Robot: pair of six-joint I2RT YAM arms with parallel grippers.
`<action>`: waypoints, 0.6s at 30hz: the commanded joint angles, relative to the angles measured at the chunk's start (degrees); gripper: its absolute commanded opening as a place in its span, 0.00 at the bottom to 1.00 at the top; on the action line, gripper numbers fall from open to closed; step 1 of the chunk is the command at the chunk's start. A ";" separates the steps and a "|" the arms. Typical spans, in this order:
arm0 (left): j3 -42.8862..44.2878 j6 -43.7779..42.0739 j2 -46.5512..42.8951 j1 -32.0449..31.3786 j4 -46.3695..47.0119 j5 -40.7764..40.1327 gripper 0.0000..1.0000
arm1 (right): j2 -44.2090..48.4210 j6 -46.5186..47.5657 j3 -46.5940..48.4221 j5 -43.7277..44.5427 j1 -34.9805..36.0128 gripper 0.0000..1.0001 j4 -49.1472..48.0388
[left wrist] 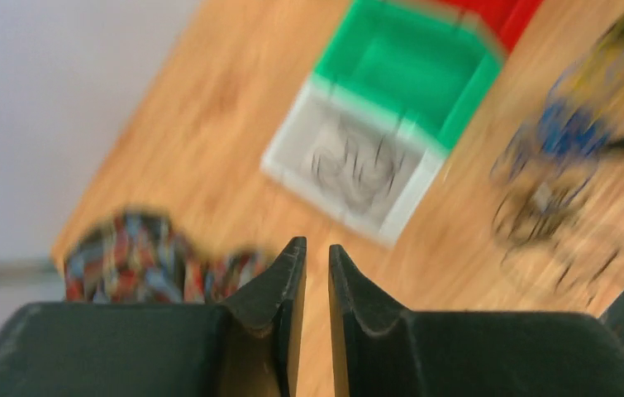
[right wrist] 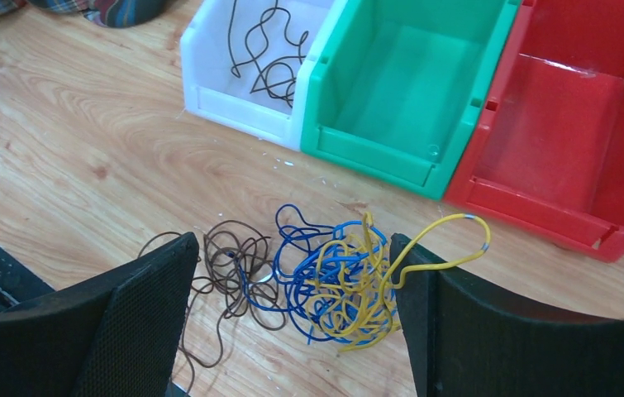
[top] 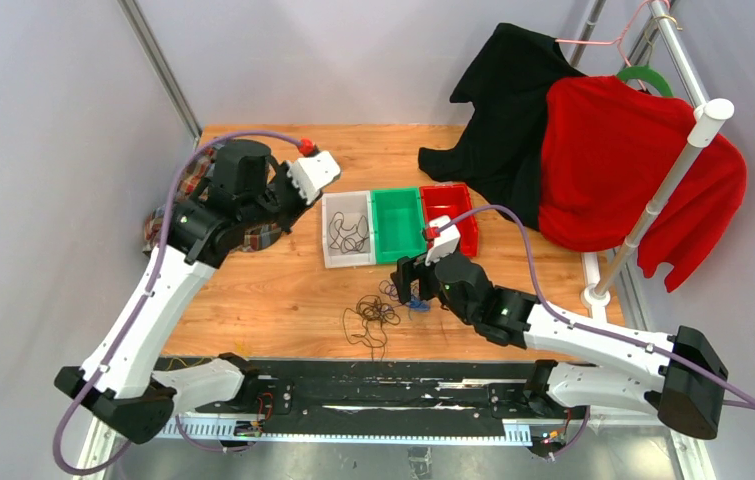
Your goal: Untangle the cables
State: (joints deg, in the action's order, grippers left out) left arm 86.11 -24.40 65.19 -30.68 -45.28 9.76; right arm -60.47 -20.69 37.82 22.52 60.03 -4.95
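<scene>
Overhead: the cables lie in a loose clump on the counter, low centre of frame, just in front of a row of three bins. They are not yet untangled. Dark strands spread to the left of the clump, and blue and yellow are knotted together at its right.

Right pincer: jaws wide apart, held well above the clump. It grips nothing. In the right wrist view the blue-yellow knot sits between the fingers, nearer the one at frame right. A yellow loop arcs out past that finger's tip. Brown strands trail beside the finger at frame left.

Left pincer: raised at upper left of the overhead view, well apart from the clump. Its jaws are parted by a thin slit only, with nothing between them. Its own view is blurred.

Bins: white bin, green bin and red bin stand side by side, walls touching, above the clump in the overhead view. A few black loops lie inside the white bin.

A plaid cloth lies under the left arm, near the counter's left edge. At upper right a black garment and a red garment hang at a white rack.
</scene>
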 commanded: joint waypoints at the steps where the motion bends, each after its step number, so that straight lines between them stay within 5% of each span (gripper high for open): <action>1: -5.61 -16.69 0.15 10.29 -14.78 -6.33 0.22 | 0.22 0.99 0.80 2.45 -1.01 0.86 1.72; 6: -8.64 -31.11 2.65 26.45 -25.26 0.45 0.37 | -1.36 0.64 0.52 0.87 -1.50 0.86 1.98; 10: -15.60 -39.50 2.08 29.99 -31.88 -7.86 0.44 | -1.18 1.42 0.33 1.22 -1.75 0.86 3.06; 18: -25.33 -33.09 2.16 44.68 -26.44 -21.23 0.44 | 1.90 1.31 -1.54 1.80 -1.84 0.86 3.84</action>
State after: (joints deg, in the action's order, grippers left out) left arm 62.98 -58.52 67.55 6.35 -72.58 -4.25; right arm -60.25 -19.86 37.39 23.00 58.87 -1.80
